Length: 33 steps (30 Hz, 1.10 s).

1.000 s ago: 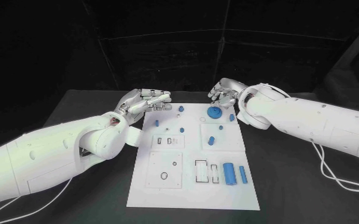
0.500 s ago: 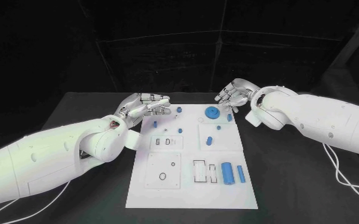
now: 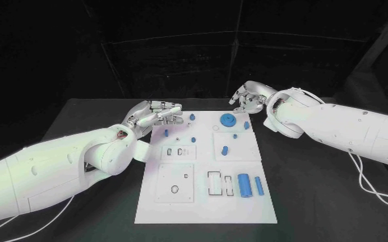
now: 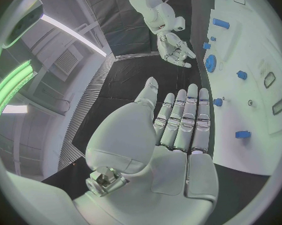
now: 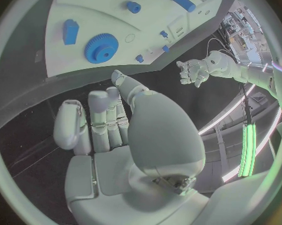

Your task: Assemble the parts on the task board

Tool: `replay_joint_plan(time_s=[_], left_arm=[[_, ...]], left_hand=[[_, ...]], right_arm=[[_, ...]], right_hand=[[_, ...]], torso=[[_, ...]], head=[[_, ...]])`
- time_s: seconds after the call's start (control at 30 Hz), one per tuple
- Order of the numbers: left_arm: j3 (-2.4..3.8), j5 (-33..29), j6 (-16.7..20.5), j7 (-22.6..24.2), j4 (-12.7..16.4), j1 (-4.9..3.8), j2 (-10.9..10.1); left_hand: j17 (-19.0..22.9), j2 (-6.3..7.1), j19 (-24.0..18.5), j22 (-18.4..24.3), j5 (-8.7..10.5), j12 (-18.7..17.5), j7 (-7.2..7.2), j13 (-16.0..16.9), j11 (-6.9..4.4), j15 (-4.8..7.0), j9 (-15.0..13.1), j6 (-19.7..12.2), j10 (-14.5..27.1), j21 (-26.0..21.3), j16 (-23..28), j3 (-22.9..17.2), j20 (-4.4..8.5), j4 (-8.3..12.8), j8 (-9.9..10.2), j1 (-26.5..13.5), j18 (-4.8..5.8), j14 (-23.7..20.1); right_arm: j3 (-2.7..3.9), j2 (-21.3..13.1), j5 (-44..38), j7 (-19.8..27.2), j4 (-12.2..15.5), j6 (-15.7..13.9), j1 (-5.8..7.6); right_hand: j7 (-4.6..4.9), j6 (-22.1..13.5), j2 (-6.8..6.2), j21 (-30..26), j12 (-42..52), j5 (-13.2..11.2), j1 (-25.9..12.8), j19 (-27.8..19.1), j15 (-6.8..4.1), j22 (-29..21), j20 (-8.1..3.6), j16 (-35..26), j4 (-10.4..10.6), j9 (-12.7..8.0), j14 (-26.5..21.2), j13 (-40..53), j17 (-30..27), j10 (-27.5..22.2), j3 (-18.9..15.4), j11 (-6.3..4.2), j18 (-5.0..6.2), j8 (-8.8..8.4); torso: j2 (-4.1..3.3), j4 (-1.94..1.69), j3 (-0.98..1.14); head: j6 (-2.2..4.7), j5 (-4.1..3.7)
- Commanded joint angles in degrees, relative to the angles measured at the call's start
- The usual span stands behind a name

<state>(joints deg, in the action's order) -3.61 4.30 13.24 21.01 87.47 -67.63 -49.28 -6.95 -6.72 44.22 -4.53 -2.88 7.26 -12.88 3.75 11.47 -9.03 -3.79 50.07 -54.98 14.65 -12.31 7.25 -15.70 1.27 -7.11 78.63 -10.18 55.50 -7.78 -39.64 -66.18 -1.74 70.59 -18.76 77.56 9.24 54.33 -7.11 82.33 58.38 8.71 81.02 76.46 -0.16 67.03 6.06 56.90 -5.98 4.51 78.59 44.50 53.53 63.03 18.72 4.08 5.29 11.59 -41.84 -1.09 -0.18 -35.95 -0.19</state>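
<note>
The white task board [image 3: 182,200] lies in the middle of the table. At its far end lies a blue gear [image 3: 229,120] among small blue pegs [image 3: 195,139]. Two blue cylinders [image 3: 243,184] lie side by side near its right edge. My left hand [image 3: 157,112] hovers at the board's far left corner with straight fingers [image 4: 190,116] and an empty palm. My right hand [image 3: 249,97] hangs just past the far right corner, beyond the gear [image 5: 101,47], its fingers [image 5: 109,120] partly curled and holding nothing.
Black table [image 3: 323,197] surrounds the board on all sides. Empty rectangular and round slots [image 3: 215,183] sit in the board's near half. A white cable [image 3: 368,183] trails on the table under my right arm.
My right hand has drawn back from over the gear toward the board's far right corner. The left hand has hardly moved.
</note>
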Motion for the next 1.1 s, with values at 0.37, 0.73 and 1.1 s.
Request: replay_joint_plan(time_s=[0.37, 0.73, 1.1], left_arm=[[-0.01, -0.08, -0.87, -0.44, -0.16, -0.08, 0.08], [-0.03, -0.08, -0.85, -0.65, -0.32, -0.07, 0.04], [-0.06, -0.08, -0.95, -0.79, -0.44, -0.07, 0.11]], left_hand=[[-0.07, -0.74, 0.45, 0.09, 0.13, -0.3, -2.21, 0.0, 0.36, -0.35, 0.03, -0.2, -0.06, -0.29, 0.4, 0.38, -0.13, 0.0, 0.36, -0.02, -0.31, 0.16], [-0.07, -0.86, 0.45, 0.13, 0.13, -0.37, -2.22, 0.0, 0.37, -0.36, 0.03, -0.23, -0.04, -0.35, 0.47, 0.35, -0.14, 0.05, 0.41, 0.08, -0.31, 0.15], [-0.07, -0.88, 0.44, 0.16, 0.13, -0.43, -2.25, 0.0, 0.39, -0.38, 0.03, -0.27, -0.01, -0.39, 0.53, 0.35, -0.15, 0.08, 0.46, 0.11, -0.3, 0.12]], right_arm=[[-0.01, -0.09, 1.43, -0.61, 0.0, -0.46, 0.14], [-0.03, -0.13, 8.62, 0.49, -1.52, 3.61, 0.14], [-0.03, -0.53, 11.2, 2.67, -1.23, 3.08, 0.13]], right_hand=[[0.54, -4.15, -0.14, -3.64, -16.81, 0.15, -0.9, -6.81, 0.68, -8.37, 0.58, -19.08, 1.05, -0.54, -7.78, -14.6, -14.7, -8.17, 3.39, 0.73, 0.7, -0.27], [2.72, -5.99, -1.34, -43.76, -45.26, 0.73, -0.65, -14.74, 3.7, -53.74, 2.05, -46.91, 0.77, -0.58, -11.09, -36.26, -35.68, -9.43, 10.19, 4.73, 5.36, -1.48], [1.19, -4.49, -1.11, -55.73, -47.22, 0.72, -0.24, -10.86, 2.58, -61.41, 1.08, -49.09, -0.23, 0.08, -3.32, -40.26, -40.52, -1.6, 7.19, 2.78, 5.45, 0.27]], torso=[[0.04, -0.01, 0.03], [0.0, 0.06, -0.01], [0.02, -0.01, -0.03]], head=[[-0.22, -0.07], [-0.15, -0.09], [-0.09, -0.34]])
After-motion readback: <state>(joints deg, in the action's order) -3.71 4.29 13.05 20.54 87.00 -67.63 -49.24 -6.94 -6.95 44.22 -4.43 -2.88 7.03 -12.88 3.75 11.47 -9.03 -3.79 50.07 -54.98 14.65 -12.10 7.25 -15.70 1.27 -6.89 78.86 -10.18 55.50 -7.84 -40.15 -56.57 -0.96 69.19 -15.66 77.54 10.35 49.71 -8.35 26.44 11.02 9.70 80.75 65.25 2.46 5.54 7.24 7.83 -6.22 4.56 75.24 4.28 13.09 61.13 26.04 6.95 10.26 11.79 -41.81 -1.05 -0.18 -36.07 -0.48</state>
